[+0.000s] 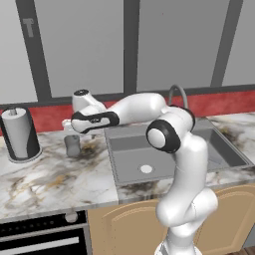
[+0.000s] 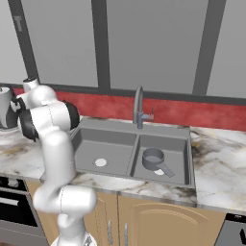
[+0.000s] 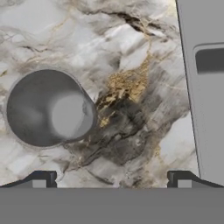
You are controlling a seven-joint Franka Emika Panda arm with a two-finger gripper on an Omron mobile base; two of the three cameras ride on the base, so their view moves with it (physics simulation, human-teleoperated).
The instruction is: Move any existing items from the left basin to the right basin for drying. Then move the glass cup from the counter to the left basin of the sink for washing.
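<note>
The glass cup (image 1: 72, 145) stands upright on the counter (image 1: 50, 179), left of the sink (image 1: 115, 133). My gripper (image 1: 69, 130) hangs just above it, pointing down. From above, the glass cup (image 3: 48, 108) lies left of the middle of my gripper (image 3: 111, 181), whose fingertips (image 3: 41, 179) stand wide open with nothing between them. The grey saucepan (image 2: 154, 158) sits in the right basin (image 2: 175, 149), its handle pointing to the front right. Only the white drain (image 2: 100, 162) shows in the left basin (image 2: 110, 144).
A paper towel roll (image 1: 20, 133) in a dark holder stands on the counter left of the cup. The curved faucet (image 2: 139, 106) rises behind the sink divider. An oven front (image 1: 40, 239) sits below the counter's left part. The sink's rim (image 3: 192, 87) runs along the right of the hand view.
</note>
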